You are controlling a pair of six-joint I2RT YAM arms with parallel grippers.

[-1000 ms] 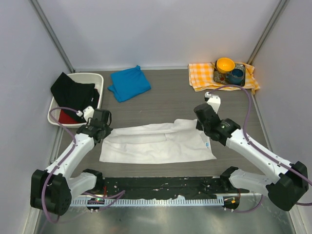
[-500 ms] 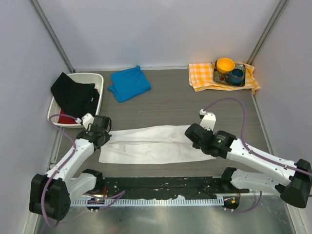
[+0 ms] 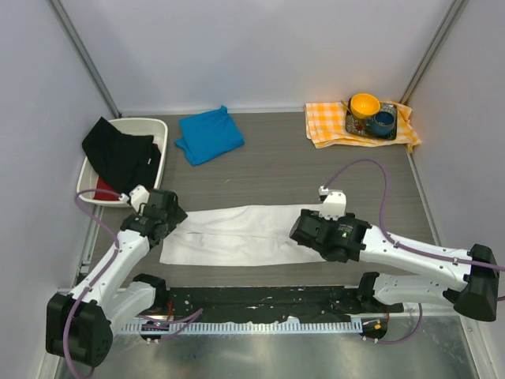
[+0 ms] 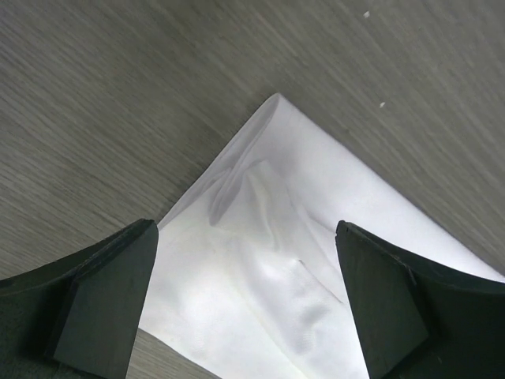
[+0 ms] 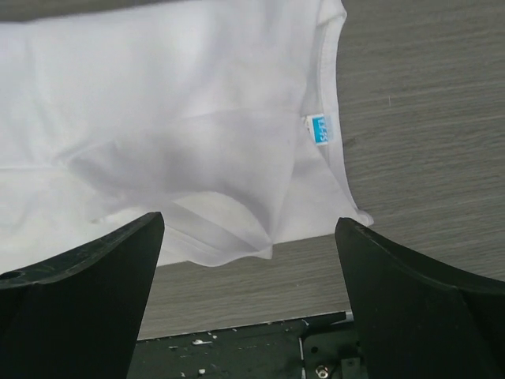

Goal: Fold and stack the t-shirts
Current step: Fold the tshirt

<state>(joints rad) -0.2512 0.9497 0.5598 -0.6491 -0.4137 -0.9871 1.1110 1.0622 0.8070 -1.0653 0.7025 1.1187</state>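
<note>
— When you look down from the top camera, where do the shirts lie?

— The white t-shirt point(image 3: 237, 233) is a long flat band across the middle of the worktop point(image 3: 316, 170), running left to right. The blue t-shirt point(image 3: 209, 136) sits folded at the far side, well apart from it, just beside a white bin point(image 3: 144, 121) that holds a black cloth point(image 3: 118, 154).

— And the arms?

— The left gripper point(image 3: 168, 219) is over the band's left end and the right gripper point(image 3: 304, 231) over its right end. From up there I cannot tell how their jaws stand. At the far right, a checked cloth point(image 3: 323, 126) has a yellow bowl point(image 3: 364, 103) and a blue cup point(image 3: 383, 122) on top of it.

— What does the left wrist camera add?

— Its fingers point(image 4: 102, 300) stand wide apart with nothing held. A pointed corner of the white t-shirt lies on the grey wood below, between the two.

— And the right wrist?

— Wide too, and empty. Below its fingers point(image 5: 410, 300) the white cloth shows soft creases, a neckline edge and a small blue label point(image 5: 318, 129). Bare wood shows to the right.
</note>
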